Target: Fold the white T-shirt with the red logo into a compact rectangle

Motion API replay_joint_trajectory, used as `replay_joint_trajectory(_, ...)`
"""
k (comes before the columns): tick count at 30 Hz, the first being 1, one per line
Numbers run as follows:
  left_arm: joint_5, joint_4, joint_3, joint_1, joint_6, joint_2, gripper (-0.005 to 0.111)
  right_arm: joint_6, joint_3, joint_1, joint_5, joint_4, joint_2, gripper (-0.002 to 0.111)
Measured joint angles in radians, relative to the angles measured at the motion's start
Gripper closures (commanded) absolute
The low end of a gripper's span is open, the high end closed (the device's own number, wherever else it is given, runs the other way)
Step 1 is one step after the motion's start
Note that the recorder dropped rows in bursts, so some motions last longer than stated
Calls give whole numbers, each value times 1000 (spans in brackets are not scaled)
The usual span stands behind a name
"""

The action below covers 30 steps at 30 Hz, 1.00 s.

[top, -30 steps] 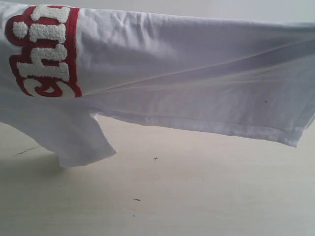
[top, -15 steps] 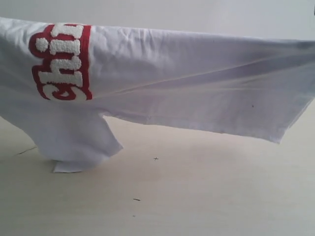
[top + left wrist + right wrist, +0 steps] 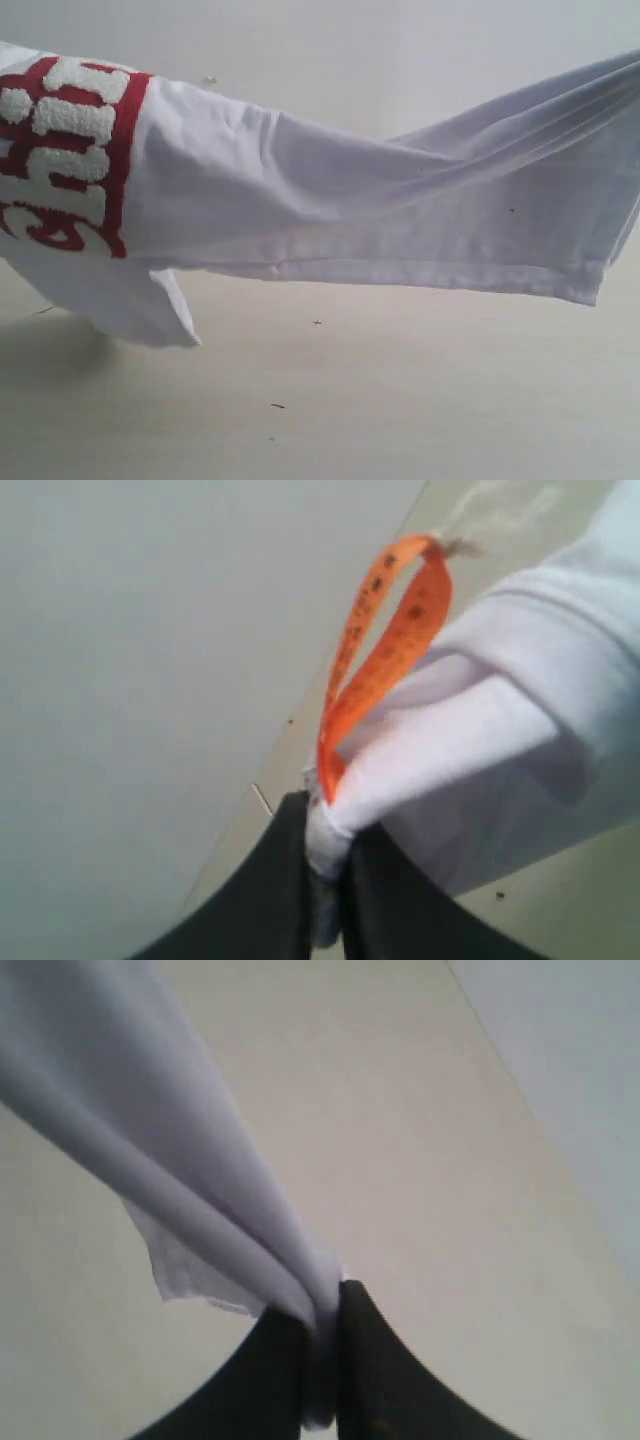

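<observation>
The left gripper clamped the shirt beside its orange tag, the right gripper pinched another bunch; shirt hung above the table, logo sideways.

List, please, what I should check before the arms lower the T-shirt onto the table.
1. Left gripper shut on T-shirt beside orange tag: ok.
2. Right gripper shut on T-shirt: ok.
3. T-shirt taut between grippers: not ok, it sags mid-span.
4. Logo facing outward: ok.
5. Hanging sleeve off the table: cannot tell.
</observation>
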Motion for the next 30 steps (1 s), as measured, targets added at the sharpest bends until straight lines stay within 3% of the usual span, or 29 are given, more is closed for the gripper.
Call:
replay_joint_trajectory(5,106,-10,29,-5,-8,-26,107,14,152,0,9,2,-50,108)
replay_joint_trajectory(11,90,-8,66,-5,75,230,107,70,196,0,4,-131,139,108)
replay_joint_trajectory(14,-48,0,66,-5,87,391,107,71,196,0,-129,-152,291,108)
replay_joint_trajectory(16,-266,3,66,-5,88,502,107,71,186,0,-334,-183,398,108)
replay_joint_trajectory(22,-640,3,66,-5,88,703,103,71,184,0,-752,-199,560,107)
replay_joint_trajectory(25,-773,3,68,-5,88,782,88,73,184,0,-911,-199,630,96)
replay_joint_trajectory(30,-972,11,70,-5,89,861,50,75,184,0,-1105,-203,693,71)
